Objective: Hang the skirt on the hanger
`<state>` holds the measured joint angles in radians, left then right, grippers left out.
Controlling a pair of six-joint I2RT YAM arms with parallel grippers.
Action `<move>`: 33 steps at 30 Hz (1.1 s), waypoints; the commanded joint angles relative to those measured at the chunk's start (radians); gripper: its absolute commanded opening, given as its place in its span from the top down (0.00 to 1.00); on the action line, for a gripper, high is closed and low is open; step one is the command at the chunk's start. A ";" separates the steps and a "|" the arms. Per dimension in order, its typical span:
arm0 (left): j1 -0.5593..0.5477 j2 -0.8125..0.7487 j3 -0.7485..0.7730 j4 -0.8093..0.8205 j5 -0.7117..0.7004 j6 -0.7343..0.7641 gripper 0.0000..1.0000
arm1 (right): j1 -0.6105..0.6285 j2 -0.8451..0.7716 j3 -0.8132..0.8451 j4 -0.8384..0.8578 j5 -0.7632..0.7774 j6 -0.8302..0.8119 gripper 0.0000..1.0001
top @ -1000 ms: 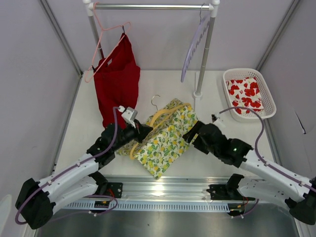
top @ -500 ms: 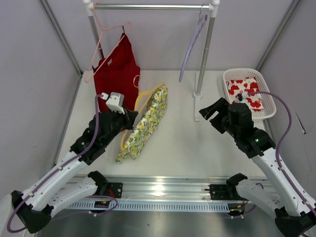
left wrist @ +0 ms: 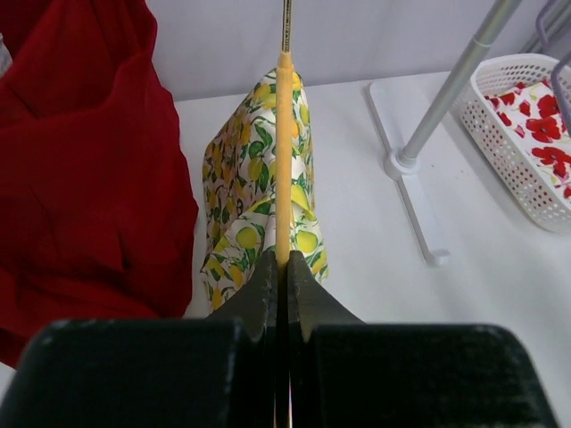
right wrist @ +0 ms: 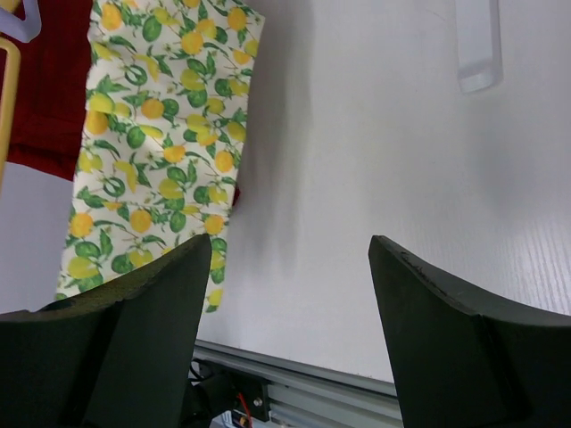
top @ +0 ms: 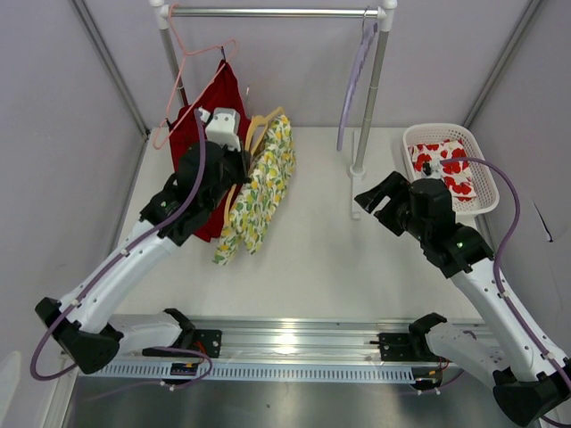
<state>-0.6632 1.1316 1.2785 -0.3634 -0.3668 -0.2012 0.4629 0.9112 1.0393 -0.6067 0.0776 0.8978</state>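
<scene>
White table, grey walls, garment rack.

Skirt draped on hanger near far-left corner, plain garment just left, basket holding cloth at far-right corner

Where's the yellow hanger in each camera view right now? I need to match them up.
Top external: the yellow hanger is upper left of centre, beside the red garment.
Left wrist: dead centre, an edge-on vertical strip clamped in the left hand.
Right wrist: only a sliver at the left edge.
Shared landmark: the lemon-print skirt hanging from it.
</scene>
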 commanded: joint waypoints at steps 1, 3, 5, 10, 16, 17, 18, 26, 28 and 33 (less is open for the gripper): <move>0.037 0.045 0.156 0.060 -0.024 0.055 1.00 | -0.010 0.005 0.050 0.050 -0.021 -0.036 0.23; 0.051 0.091 0.222 0.076 -0.023 0.072 1.00 | -0.015 0.012 0.051 0.054 -0.029 -0.042 0.22; 0.076 0.132 0.269 0.098 -0.021 0.079 1.00 | -0.018 0.018 0.053 0.058 -0.036 -0.049 0.22; 0.119 0.181 0.336 0.181 0.005 0.078 1.00 | -0.027 0.026 0.057 0.064 -0.053 -0.062 0.22; 0.168 0.267 0.456 0.198 0.031 0.085 1.00 | -0.035 0.026 0.050 0.065 -0.058 -0.076 0.22; 0.171 0.273 0.464 0.204 0.029 0.088 1.00 | -0.036 0.025 0.048 0.064 -0.059 -0.076 0.22; 0.174 0.283 0.482 0.210 0.031 0.091 1.00 | -0.038 0.028 0.047 0.065 -0.059 -0.077 0.23; 0.209 0.431 0.666 0.178 0.061 0.097 1.00 | -0.044 0.048 0.062 0.074 -0.065 -0.089 0.22; 0.214 0.454 0.683 0.172 0.065 0.089 1.00 | -0.047 0.054 0.073 0.070 -0.065 -0.094 0.22; 0.224 0.531 0.765 0.149 0.078 0.074 1.00 | -0.047 0.058 0.077 0.068 -0.067 -0.094 0.22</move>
<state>-0.4511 1.6527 1.9648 -0.2787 -0.3153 -0.1230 0.4210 0.9703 1.0672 -0.5640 0.0174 0.8280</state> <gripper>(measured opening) 0.025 0.776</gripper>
